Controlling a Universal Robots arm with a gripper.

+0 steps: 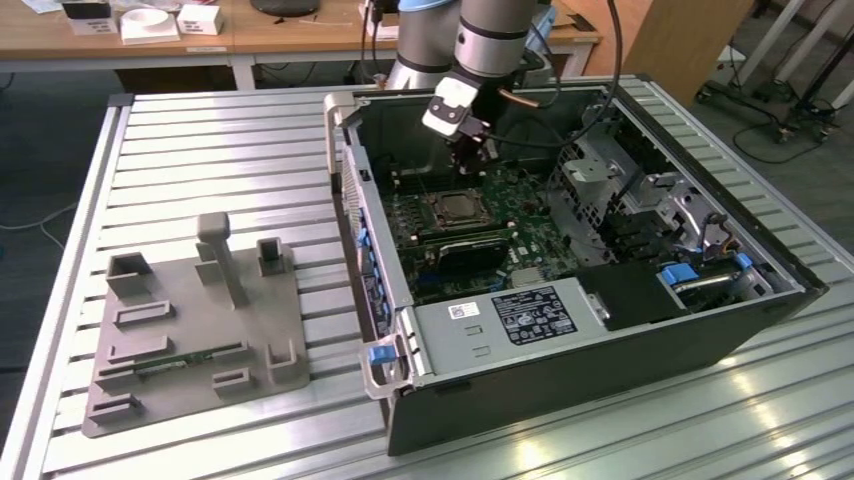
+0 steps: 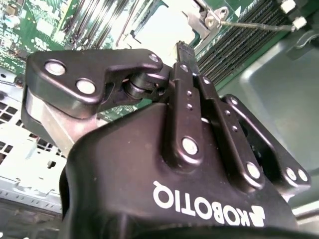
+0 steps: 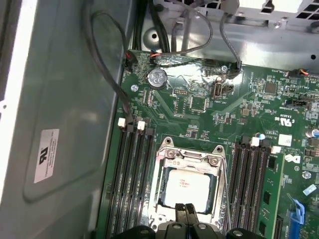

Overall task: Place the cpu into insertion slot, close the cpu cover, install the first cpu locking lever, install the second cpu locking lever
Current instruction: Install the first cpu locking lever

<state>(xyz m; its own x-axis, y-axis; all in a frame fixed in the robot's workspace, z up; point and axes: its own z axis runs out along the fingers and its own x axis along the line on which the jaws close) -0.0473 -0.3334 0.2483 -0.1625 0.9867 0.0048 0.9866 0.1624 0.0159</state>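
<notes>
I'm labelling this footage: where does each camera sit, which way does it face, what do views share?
Exterior view: off the arm, above, looking down into the computer case; arm and gripper show.
First wrist view: on the arm, looking past the fingertips at the cpu.
Second wrist view: on the arm, behind the gripper body, facing the motherboard.
Shared: gripper and motherboard, all three.

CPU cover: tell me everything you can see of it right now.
In the first wrist view the cpu cover is a thin silvery metal frame with a large open window, lying flat on the green board between two banks of dark memory slots. The cpu shows pale through the window. The gripper, fingers together, sits at one edge of it; contact cannot be told.
</notes>
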